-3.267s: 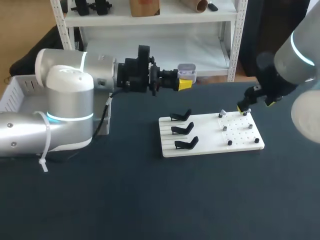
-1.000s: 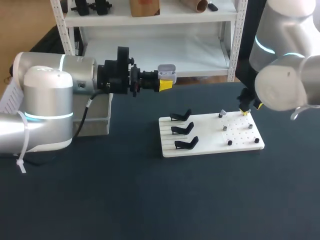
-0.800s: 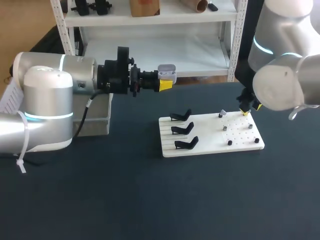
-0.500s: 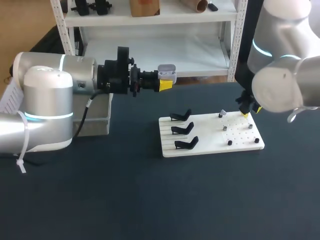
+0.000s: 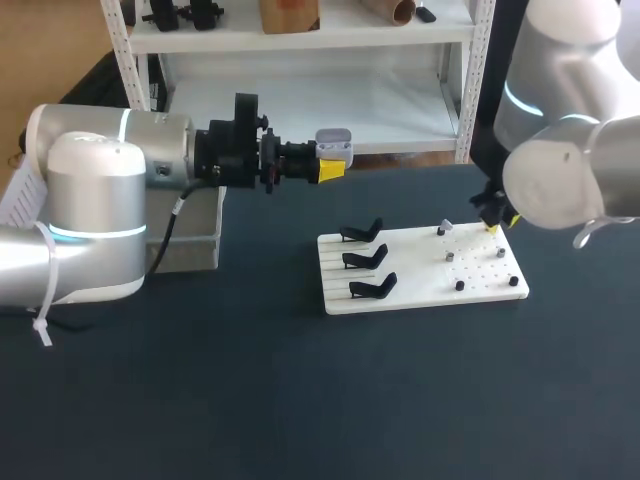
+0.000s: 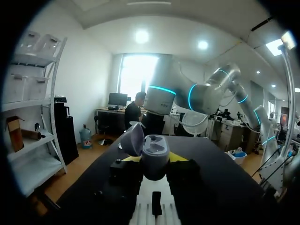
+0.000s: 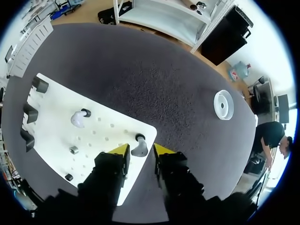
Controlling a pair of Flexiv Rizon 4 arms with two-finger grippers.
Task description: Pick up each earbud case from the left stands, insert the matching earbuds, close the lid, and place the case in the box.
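Dark-covered table [image 5: 300, 400], bearing a white pegboard [image 5: 410, 265] near its middle. On the board's left half, three black stands [image 5: 365, 258] in a row, one behind another. On its right half, several small pegs [image 5: 450, 256], and further back a pale earbud [image 5: 444, 229] seated on a peg. At the board's far right corner, the right gripper [image 5: 497, 222] points down. In the right wrist view its fingers stand apart on either side of a second earbud [image 7: 138, 150], which sits on its peg at that corner. The earbud lies close against one finger, with a gap at the other, so it is not clamped. The first earbud [image 7: 78, 118] sits on a peg further in on the board, ahead of this gripper and to one side. To the table's left, the box [image 5: 200, 235] is largely hidden behind the left arm. Furthest back, the left gripper [image 5: 328, 170] is held level above the table's far edge. It is clamped from both sides on a grey earbud case [image 5: 333, 143], raised well clear of the board. In the left wrist view the case [image 6: 154, 157] stands upright between the yellow tips, its lid [image 6: 133, 139] open and tipped back to one side.
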